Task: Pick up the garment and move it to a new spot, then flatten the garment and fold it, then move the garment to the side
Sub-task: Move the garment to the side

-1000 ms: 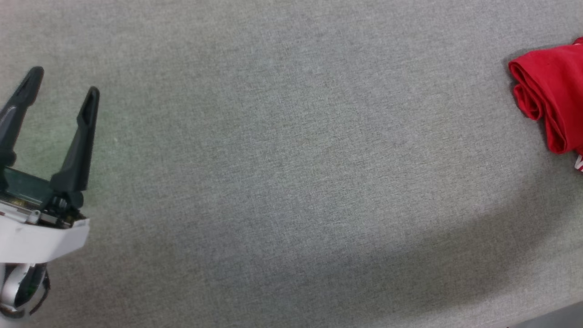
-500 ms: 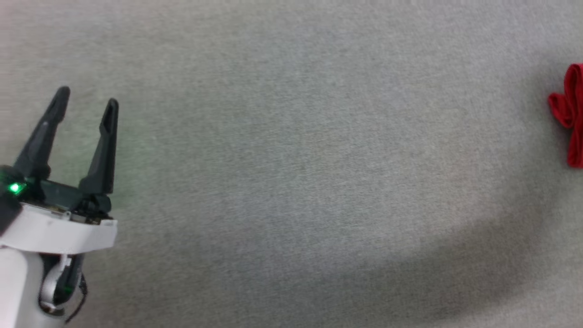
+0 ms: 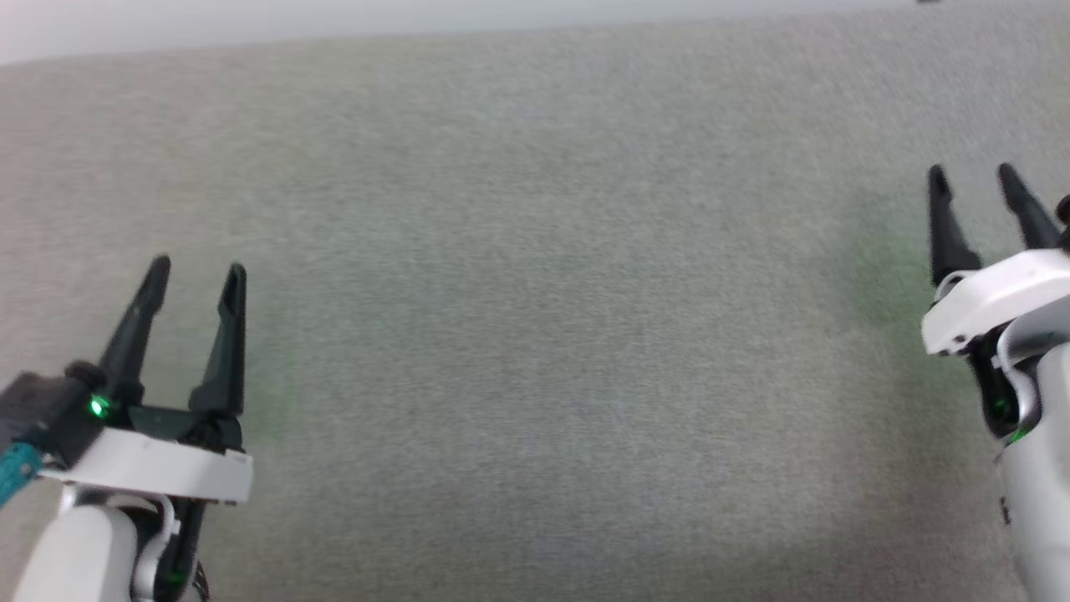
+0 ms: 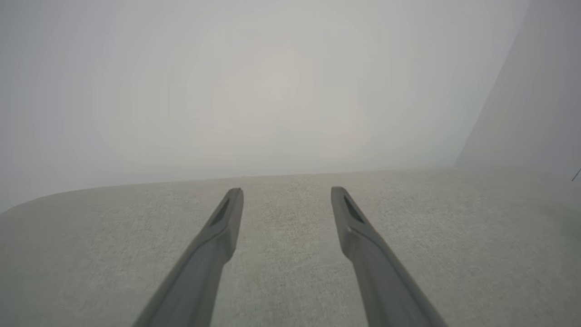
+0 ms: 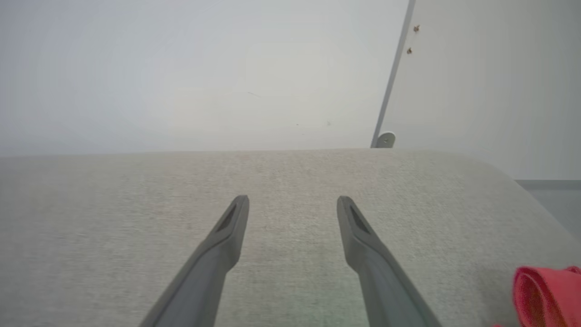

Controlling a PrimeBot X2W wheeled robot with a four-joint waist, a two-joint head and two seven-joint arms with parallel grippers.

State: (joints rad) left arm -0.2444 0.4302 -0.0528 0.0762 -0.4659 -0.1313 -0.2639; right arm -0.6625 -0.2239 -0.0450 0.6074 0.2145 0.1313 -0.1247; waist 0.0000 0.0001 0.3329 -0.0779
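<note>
Both arms hovered over the grey fabric surface.
The left gripper at 8 o'clock and the right gripper at 3 o'clock stood spread apart; the red garment lay at 4 o'clock in the right wrist view.

We can read no writing, number or sign anywhere here. The red fold of the garment at the edge of the right wrist view shows us plain cloth, with no lettering facing the camera.
</note>
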